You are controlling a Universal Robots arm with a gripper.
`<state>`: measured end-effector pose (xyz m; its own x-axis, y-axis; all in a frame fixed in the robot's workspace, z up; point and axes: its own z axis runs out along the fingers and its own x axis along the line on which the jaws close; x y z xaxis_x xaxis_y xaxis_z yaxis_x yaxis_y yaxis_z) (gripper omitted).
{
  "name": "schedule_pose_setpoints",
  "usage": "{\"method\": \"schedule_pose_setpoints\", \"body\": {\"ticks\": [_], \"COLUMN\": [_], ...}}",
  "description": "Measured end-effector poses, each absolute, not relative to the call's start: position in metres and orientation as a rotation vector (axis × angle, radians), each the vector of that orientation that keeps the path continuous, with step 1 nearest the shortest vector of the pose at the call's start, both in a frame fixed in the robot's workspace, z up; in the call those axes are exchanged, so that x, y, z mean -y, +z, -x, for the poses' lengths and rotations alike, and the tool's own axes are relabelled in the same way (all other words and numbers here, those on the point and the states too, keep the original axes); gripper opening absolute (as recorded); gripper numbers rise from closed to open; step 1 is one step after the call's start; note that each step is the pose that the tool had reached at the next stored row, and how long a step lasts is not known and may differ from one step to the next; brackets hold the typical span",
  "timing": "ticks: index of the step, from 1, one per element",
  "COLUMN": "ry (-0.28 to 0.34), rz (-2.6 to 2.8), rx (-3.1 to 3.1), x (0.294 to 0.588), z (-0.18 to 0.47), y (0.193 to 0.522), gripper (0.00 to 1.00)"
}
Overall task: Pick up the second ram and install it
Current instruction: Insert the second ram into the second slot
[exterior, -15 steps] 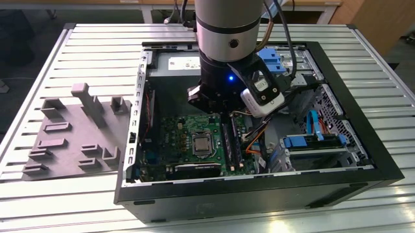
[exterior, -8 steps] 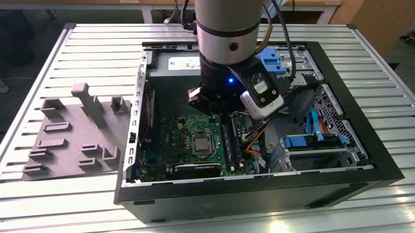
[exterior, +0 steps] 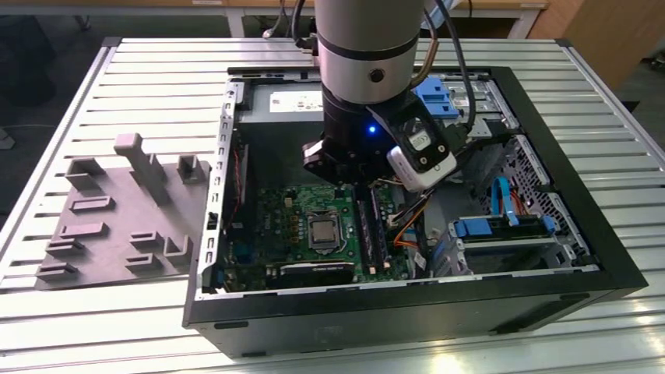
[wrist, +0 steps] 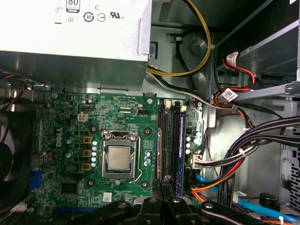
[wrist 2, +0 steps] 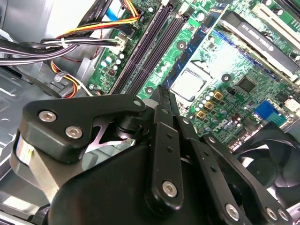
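One thin, flat, dark blue memory stick (wrist 2: pixel 192 49) stands on edge, squeezed tight in the smooth black claw (wrist: pixel 162 183), just over the long slots (wrist: pixel 165 126) of the bumpy green board (wrist: pixel 61 136).

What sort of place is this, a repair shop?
Probably a robotics lab bench: an arm reaches into an open computer case on a slatted metal table, with a grey block beside it.

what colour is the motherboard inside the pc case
Green. The motherboard shows best in the first wrist view.
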<state>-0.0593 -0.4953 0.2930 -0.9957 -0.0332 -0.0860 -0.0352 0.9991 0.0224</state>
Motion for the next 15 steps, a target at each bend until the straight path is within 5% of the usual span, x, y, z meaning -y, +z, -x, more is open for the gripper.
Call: {"method": "schedule_pose_setpoints", "body": {"ticks": [15], "ry": [0.039], "rz": [0.052], "rx": [-3.055], "x": [0.4953], "z": [0.0592], "y": [0.2897], "gripper": [0.11]}}
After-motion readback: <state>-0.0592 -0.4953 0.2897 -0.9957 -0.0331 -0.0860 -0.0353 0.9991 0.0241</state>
